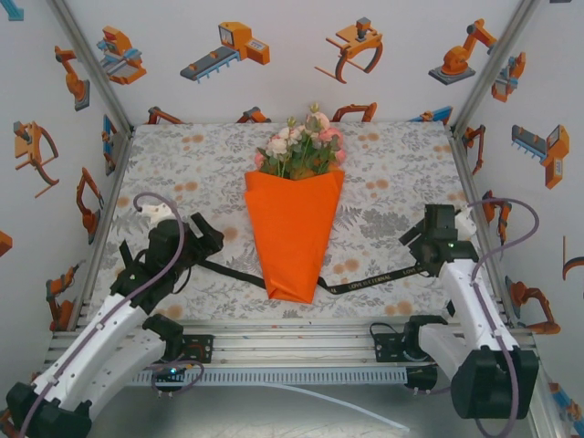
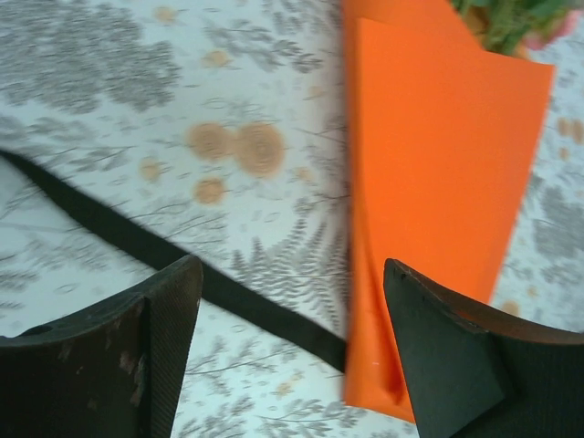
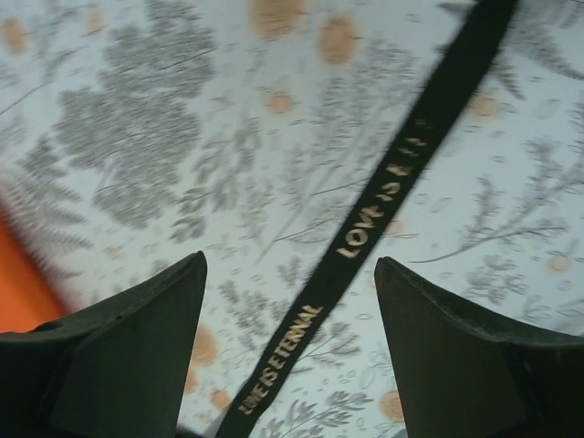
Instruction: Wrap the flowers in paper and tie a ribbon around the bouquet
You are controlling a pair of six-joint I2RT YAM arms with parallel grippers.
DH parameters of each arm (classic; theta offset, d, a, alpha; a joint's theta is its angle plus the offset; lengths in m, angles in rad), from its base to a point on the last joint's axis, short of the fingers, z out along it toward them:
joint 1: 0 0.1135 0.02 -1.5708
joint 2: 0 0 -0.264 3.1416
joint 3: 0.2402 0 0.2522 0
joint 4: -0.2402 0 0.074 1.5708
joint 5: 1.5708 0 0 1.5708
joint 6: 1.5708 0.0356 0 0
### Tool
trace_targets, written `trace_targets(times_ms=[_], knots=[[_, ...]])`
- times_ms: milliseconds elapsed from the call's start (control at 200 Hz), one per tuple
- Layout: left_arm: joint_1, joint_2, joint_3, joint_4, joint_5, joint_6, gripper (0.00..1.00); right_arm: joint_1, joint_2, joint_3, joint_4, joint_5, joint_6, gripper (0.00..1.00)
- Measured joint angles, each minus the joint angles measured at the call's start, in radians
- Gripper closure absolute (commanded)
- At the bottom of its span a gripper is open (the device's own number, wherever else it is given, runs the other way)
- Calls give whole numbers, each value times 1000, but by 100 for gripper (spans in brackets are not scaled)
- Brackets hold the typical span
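Okay, top view: one bouquet (image 1: 292,228) lies flat in the middle of the frame on the printed tablecloth (image 1: 392,173). Its narrow tip points to the bottom of the frame and the flowers (image 1: 304,146) fan out at the top. The orange paper (image 1: 294,246) is already folded into a cone around the stems, so I'd call the wrapping done and the tying not yet begun.

One black ribbon (image 1: 365,284) runs across the lower middle of the frame. It disappears at the cone's left edge and comes out on the right, so it seems to pass under the narrow end. That makes sense to me: both tails are free to be lifted up and over.

Two claws, one per tail. My left claw (image 1: 212,239) sits lower left, jaws wide, and in its wrist view the ribbon crosses the cloth between the fingers, not pinched. My right claw (image 1: 416,246) sits lower right, jaws wide too, with the lettered tail lying between its fingers

Count: one cone, one sheet, one ribbon, one bunch; the blossoms are too crowded to number
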Motion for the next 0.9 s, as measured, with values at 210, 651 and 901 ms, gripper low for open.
trace_targets(times_ms=[210,651,901], knots=[[1,-97,-72,-97,-101,-4,17,-86,168,0,5,2,-40,31],[8,-139,-102,-130,-184,-4,9,-88,355,-3,100,-6,-38,46],[14,-158,-107,-138,-206,-25,4,-91,376,-11,181,-1,-26,81]])
